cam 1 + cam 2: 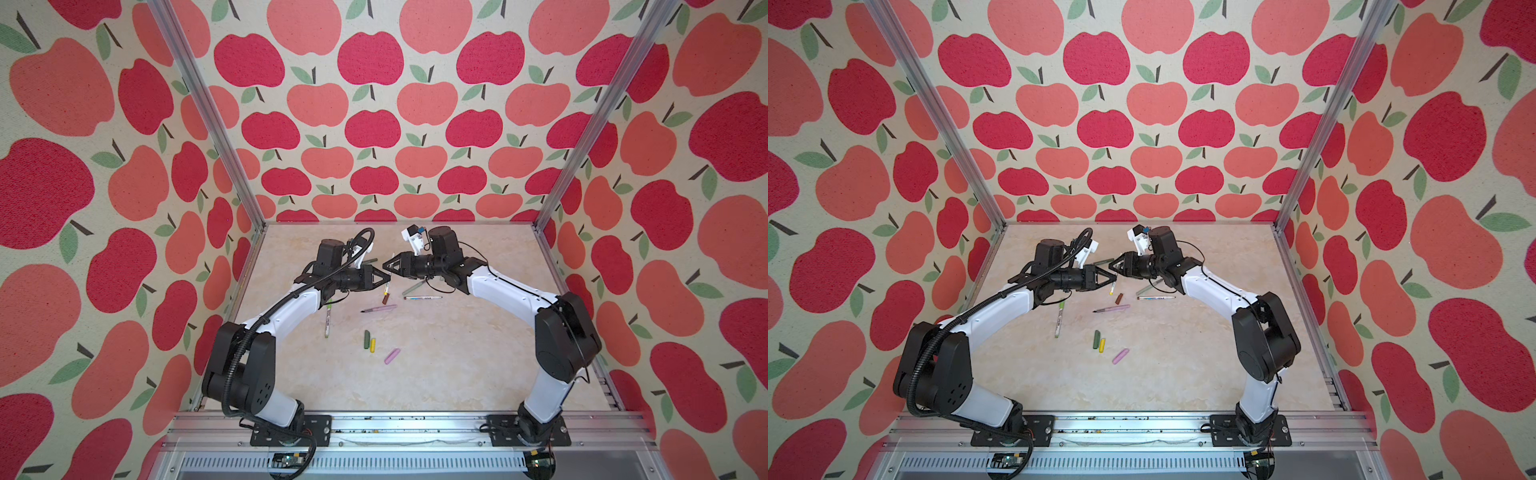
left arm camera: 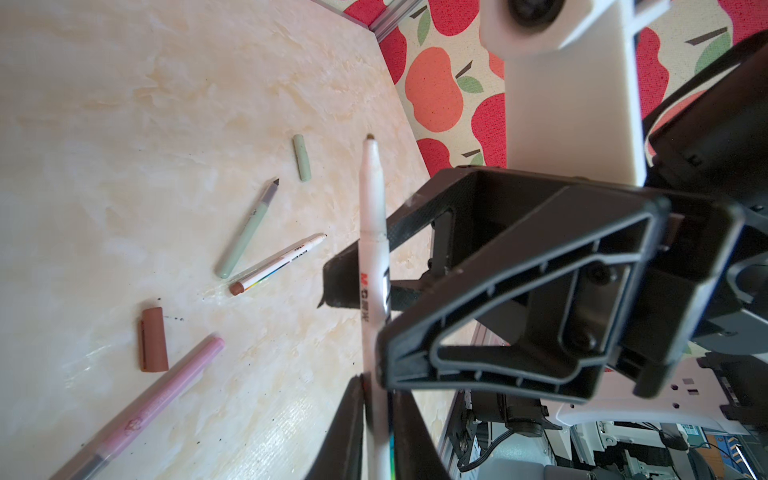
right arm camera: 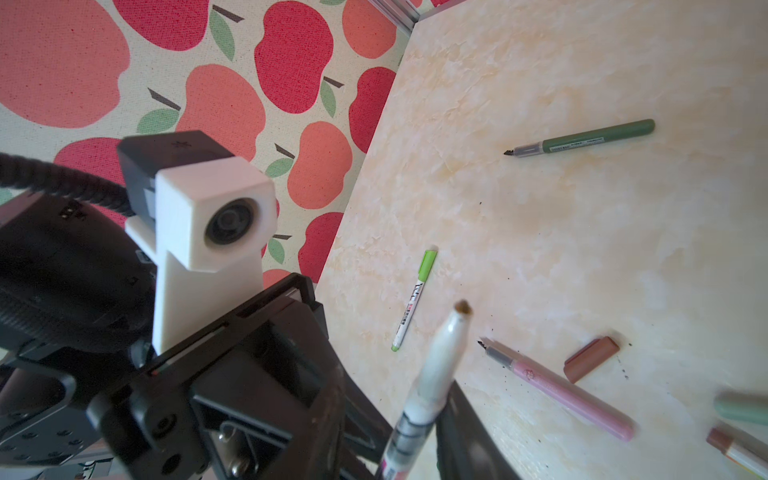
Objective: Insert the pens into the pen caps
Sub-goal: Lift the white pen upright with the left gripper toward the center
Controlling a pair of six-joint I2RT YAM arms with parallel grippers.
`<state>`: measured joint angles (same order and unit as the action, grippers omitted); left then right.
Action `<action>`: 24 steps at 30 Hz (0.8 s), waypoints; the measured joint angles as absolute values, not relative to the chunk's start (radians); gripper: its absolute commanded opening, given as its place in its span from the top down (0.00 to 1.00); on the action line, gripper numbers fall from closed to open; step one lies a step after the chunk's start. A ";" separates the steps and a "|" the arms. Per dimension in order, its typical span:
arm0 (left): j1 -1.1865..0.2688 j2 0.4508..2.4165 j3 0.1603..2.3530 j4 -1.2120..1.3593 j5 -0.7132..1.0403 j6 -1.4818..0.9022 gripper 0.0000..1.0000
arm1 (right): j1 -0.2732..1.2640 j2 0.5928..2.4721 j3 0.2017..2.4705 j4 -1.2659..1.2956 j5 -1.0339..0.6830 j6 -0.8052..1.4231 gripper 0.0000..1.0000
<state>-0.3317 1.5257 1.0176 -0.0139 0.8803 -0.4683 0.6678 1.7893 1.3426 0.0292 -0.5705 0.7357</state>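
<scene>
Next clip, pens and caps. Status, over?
Left pincer shut on white pen. Right pincer straddles same pen, grip unclear. Pen uncapped; brown cap loose on table.

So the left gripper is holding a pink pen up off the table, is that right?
No. The left gripper holds a white pen with print, not a pink one, up off the table. The left wrist view shows it; the pink pen lies flat on that table.

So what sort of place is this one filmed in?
Most likely a lab robot test cell, not a home: aluminium posts frame apple-print walls, and two arms are bolted to a rail fronting a marble-look tabletop.
</scene>
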 measured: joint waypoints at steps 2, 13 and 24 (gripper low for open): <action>-0.333 1.526 1.018 -0.010 0.880 -0.474 0.83 | 0.671 1.792 1.343 0.029 -0.570 0.736 0.80; -0.337 1.526 1.012 -0.002 0.880 -0.482 0.70 | 0.679 1.798 1.356 0.028 -0.566 0.746 0.93; -0.348 1.507 0.981 -0.002 0.873 -0.488 0.73 | 0.679 1.798 1.354 0.053 -0.567 0.746 0.94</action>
<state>-0.3477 1.5070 0.9806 -0.0021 0.8730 -0.4877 0.6788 1.7977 1.3540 0.0528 -0.5671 0.7464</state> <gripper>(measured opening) 0.311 0.133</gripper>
